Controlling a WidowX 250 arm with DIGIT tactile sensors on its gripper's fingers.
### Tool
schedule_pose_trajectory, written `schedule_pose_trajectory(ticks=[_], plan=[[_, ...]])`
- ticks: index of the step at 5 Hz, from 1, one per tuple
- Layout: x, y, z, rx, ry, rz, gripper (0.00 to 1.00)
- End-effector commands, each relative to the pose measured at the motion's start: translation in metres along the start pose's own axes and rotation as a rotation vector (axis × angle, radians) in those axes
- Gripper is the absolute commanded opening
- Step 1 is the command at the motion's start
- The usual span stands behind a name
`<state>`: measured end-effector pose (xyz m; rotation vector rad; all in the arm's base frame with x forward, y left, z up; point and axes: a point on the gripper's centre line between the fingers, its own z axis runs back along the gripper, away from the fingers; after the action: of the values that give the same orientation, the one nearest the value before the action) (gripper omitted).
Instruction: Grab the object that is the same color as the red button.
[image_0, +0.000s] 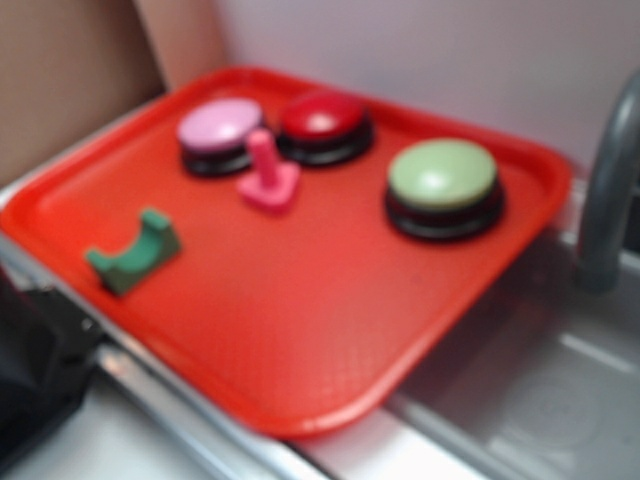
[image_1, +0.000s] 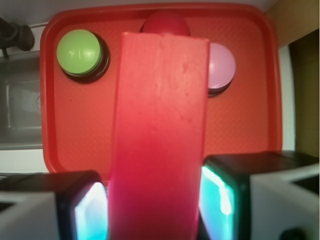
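In the wrist view my gripper (image_1: 155, 210) is shut on the red bar-shaped block (image_1: 160, 125), which stands up between the two glowing pads (image_1: 92, 212) and fills the middle of the view, held high above the tray. The red button (image_1: 165, 22) peeks out behind the block's top end; it also shows in the exterior view (image_0: 322, 118) at the back of the tray. The gripper and the block are out of the exterior view.
A red tray (image_0: 330, 330) holds a pink-topped button (image_0: 218, 128), a pale green-topped button (image_0: 443, 178), a pink bolt-shaped piece (image_0: 268, 178) and a green arch-shaped block (image_0: 135, 250). A grey sink (image_0: 540, 400) and faucet (image_0: 610, 190) lie to the right.
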<state>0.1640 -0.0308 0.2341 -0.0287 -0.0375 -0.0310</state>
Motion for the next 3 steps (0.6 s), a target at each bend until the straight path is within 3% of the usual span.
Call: schedule_pose_trajectory(ticks=[1, 3], plan=[[-0.002, -0.002, -0.024, 0.071, -0.001, -0.008, 0.0], [0.001, -0.007, -0.04, 0.076, 0.024, -0.017, 0.0]])
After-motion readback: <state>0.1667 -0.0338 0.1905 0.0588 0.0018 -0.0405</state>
